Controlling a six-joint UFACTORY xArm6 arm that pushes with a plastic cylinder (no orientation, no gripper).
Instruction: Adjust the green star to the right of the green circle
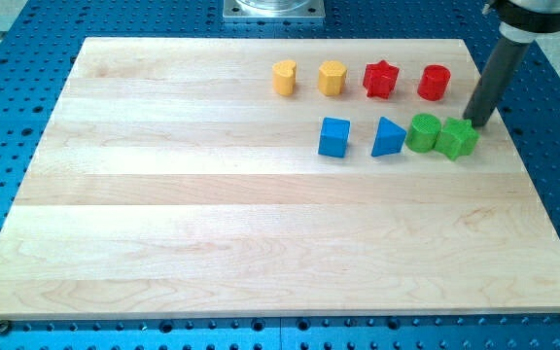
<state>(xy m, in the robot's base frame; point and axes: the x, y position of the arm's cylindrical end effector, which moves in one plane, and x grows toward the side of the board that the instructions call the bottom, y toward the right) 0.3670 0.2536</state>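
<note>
The green star (457, 138) lies on the wooden board at the view's right, touching the right side of the green circle (422, 132). My tip (475, 124) is just at the star's upper right edge, touching or nearly touching it. The dark rod slants up to the view's top right corner.
A blue triangle (388, 137) and a blue cube (334, 137) lie left of the green circle in the same row. Above them stand a yellow block (284, 77), a yellow hexagon (332, 78), a red star (380, 80) and a red circle (434, 83). The board's right edge (513, 146) is near.
</note>
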